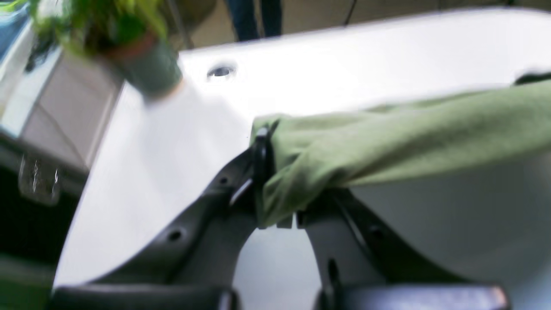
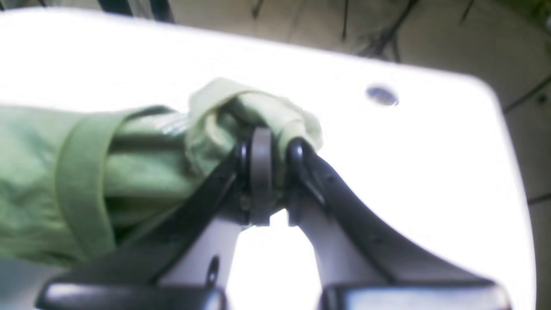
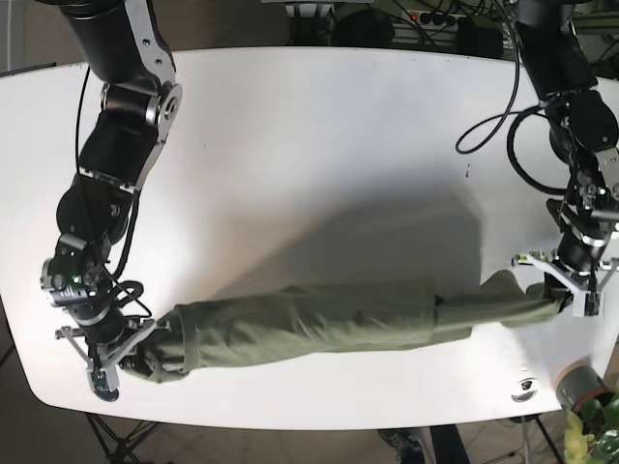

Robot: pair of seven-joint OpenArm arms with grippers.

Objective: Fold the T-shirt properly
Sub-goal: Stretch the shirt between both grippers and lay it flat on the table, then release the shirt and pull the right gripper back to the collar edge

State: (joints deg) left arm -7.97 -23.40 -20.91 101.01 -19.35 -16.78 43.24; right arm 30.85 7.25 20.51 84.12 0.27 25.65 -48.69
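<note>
No text, label or number can be read in any view.

Your surface is a white top with rounded corners, bright under the light. The green T-shirt stretches across its near half as a long bunched band, one end near the base view's left corner, the other near the right edge; you cannot tell how much of it rests on the top. A small round hole sits by the near right corner, a dark cable hangs from the arm at the far right.
</note>
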